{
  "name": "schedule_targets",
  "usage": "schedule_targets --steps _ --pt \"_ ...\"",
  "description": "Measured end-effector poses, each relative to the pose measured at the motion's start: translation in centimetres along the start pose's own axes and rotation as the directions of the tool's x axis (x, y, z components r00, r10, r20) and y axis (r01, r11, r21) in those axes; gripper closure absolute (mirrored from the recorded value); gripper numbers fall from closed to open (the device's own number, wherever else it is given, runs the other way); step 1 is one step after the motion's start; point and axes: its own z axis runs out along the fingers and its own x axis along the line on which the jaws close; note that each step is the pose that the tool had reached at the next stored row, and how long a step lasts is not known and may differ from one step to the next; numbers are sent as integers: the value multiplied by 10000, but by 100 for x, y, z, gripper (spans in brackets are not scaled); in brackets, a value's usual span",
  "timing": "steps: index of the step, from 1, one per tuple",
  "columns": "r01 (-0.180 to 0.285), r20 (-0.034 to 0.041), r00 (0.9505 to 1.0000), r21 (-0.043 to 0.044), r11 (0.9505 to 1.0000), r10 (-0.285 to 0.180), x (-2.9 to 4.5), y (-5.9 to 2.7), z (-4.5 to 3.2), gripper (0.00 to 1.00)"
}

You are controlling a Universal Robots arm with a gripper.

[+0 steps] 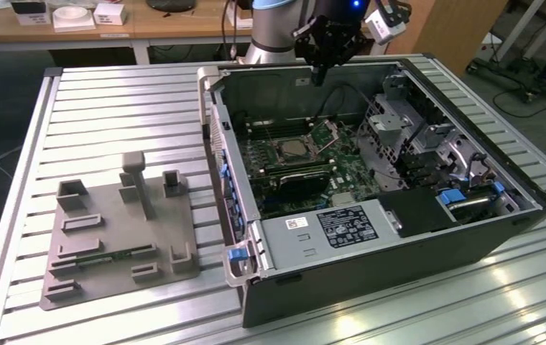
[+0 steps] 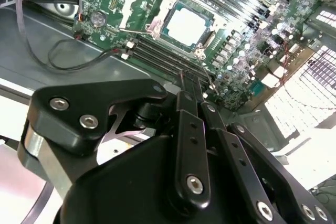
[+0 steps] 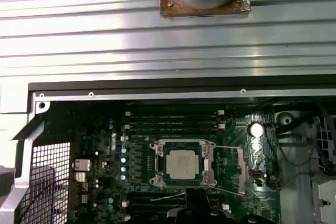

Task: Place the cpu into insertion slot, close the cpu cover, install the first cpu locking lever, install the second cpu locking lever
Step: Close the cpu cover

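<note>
Hovering above the computer case (image 1: 378, 253), over its inside near the insertion slot: gripper (image 1: 319, 74), fingers pressed together, carrying nothing. Case contents: green board (image 1: 350, 171); set in it, the insertion slot (image 3: 159, 165), with the cpu (image 3: 182, 163) seated inside. The cpu cover (image 1: 329, 134) stands raised at the slot's edge. Step in hand, by judgement: cover closing, which calls for a descent onto the frame's free edge.

One cpu (image 3: 182, 162), one insertion slot (image 3: 158, 151), one cpu cover (image 2: 130, 8)
</note>
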Motion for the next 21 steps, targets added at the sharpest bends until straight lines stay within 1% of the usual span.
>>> schedule_targets --steps 3,4,7,8,10,15,17,21 --pt "1 0 10000 -1 10000 -1 -2 0 2 89" --pt "2 1 10000 -4 10000 -2 -16 0 4 89" --pt "0 1 10000 -1 10000 0 -121 1 29 89" --pt "0 0 10000 -1 10000 0 -162 3 47 89" --pt "11 0 10000 0 10000 -11 -219 10 84 89" --pt "296 -25 9996 49 9995 -296 -273 7 173 89" --pt "297 -25 9996 58 9995 -297 -333 7 208 89" --pt "298 -26 9996 61 9995 -298 -495 16 278 89"
